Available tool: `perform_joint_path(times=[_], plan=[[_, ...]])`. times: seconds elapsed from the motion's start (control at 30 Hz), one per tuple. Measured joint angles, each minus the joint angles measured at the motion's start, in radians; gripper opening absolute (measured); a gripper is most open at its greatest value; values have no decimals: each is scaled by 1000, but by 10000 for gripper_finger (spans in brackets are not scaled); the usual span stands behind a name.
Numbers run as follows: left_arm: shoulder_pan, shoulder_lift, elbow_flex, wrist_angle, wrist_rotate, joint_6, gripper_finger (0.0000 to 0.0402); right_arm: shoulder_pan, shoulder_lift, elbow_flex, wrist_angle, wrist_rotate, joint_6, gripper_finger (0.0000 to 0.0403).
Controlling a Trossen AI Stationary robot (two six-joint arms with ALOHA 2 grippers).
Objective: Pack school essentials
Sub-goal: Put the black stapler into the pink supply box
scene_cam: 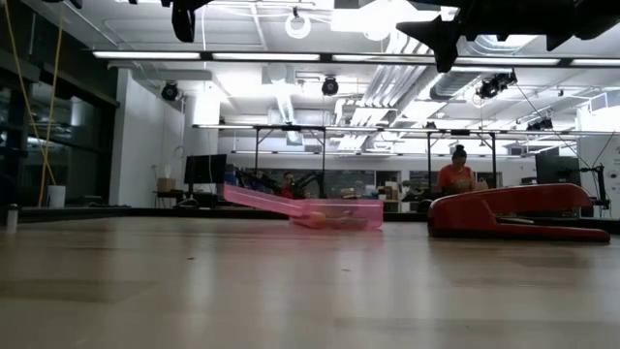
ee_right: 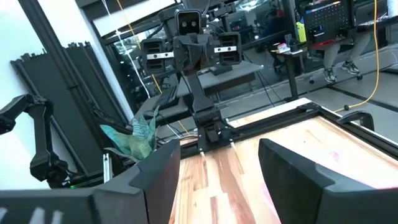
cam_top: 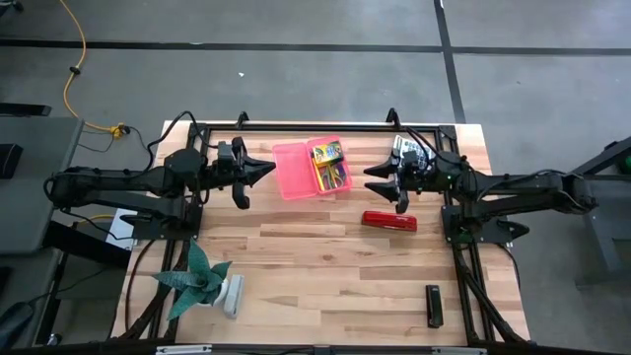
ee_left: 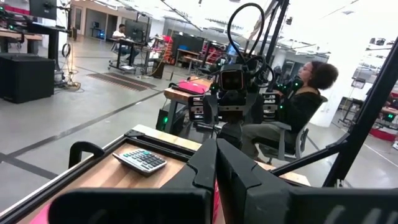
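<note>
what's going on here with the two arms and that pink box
Nothing is being handled right now. The left gripper is shut and empty, the right gripper open, each hovering beside the open pink case, which already holds crayons and small stationery. A red stapler, a calculator and a black piece lie outside it on the table.

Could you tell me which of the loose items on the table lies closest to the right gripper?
The calculator, right behind the right gripper; the red stapler is slightly farther.
</note>
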Motion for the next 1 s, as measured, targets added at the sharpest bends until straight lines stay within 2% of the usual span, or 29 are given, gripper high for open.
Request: perform_joint_path(times=[0.3,0.47,0.53,0.6,0.7,0.8,0.93,1.0], plan=[[0,0,0,-5,3,0,0,0,0,0,0,0,1,210],[0,0,0,-5,27,0,0,2,0,1,-10,-1,61,210],[0,0,0,-5,27,-2,0,14,1,26,-109,0,104,210],[0,0,0,-5,28,-7,0,44,4,72,-285,0,156,210],[0,0,0,-5,29,-7,0,121,24,146,-623,-17,327,210],[0,0,0,-6,29,-7,0,235,54,171,-896,-42,576,210],[0,0,0,-9,29,-7,0,435,99,171,-1145,-63,991,210],[0,0,0,-8,29,-7,0,539,122,171,-1180,-63,1151,210]])
